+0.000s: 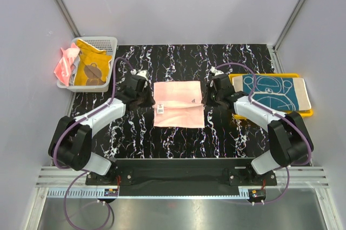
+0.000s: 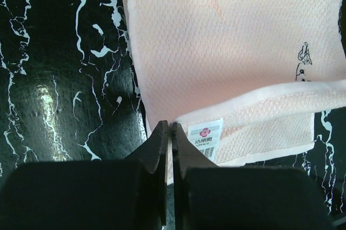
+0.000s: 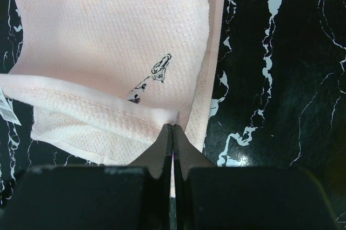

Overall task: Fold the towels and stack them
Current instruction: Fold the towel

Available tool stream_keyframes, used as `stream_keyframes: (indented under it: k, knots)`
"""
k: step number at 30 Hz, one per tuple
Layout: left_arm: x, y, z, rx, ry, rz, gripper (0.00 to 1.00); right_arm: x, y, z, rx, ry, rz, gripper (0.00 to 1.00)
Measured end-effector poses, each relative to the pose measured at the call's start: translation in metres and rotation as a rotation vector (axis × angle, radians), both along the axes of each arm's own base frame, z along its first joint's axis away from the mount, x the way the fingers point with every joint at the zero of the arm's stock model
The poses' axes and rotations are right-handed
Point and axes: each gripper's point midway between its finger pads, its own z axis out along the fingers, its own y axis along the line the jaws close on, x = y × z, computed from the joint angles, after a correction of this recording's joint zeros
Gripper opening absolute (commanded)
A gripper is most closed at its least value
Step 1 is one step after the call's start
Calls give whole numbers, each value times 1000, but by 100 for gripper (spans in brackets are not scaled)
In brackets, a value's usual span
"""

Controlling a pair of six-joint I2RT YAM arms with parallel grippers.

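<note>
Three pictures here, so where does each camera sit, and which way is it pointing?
Top external: fixed above and behind the arms, looking down on the black marbled table; both arms show whole.
Left wrist: on the left arm, facing down along the left pincer, shut on the pale peach towel at its folded edge.
Right wrist: likewise, right pincer shut on the same fold.
Both wrist views share the towel's black printed figure.

Bright, even overhead light keeps the top view sharp, with faint shadows on the black marbled tabletop beside the pale peach towel. In the left wrist view a soft glare patch lies left of the towel; in the right wrist view a smaller one lies right of it. The left gripper and right gripper, nearest the lens, blur into featureless black.
</note>
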Motion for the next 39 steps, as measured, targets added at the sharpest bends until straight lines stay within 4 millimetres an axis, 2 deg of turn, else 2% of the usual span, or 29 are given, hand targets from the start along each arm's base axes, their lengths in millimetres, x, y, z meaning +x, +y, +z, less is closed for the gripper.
stream_keyframes:
  k: [7, 13, 19, 21, 27, 29, 32, 39]
  knots:
    - [-2, 0, -3, 2, 4, -1, 0, -2, 2, -1, 3, 3, 2, 0]
    - [-10, 3, -15, 10, 27, -5, 0, -8, 1, -8, 9, 29, -11, 0]
    - [-25, 2, -31, 9, 67, -30, 5, -17, 1, -19, 30, 68, -23, 10]
    - [-28, 1, -35, 6, 75, -37, 7, -23, 2, -24, 41, 91, -19, 18]
    - [-33, -1, -39, -7, 83, -54, 7, -36, 6, -32, 70, 136, -1, 27]
    - [-33, -2, -39, -12, 84, -61, 8, -41, 5, -34, 76, 146, 0, 35]
    - [-34, -4, -38, -20, 87, -69, 8, -45, 2, -34, 75, 146, -4, 36]
    - [-35, -6, -38, -22, 87, -81, 8, -42, 0, -33, 62, 135, -20, 40]
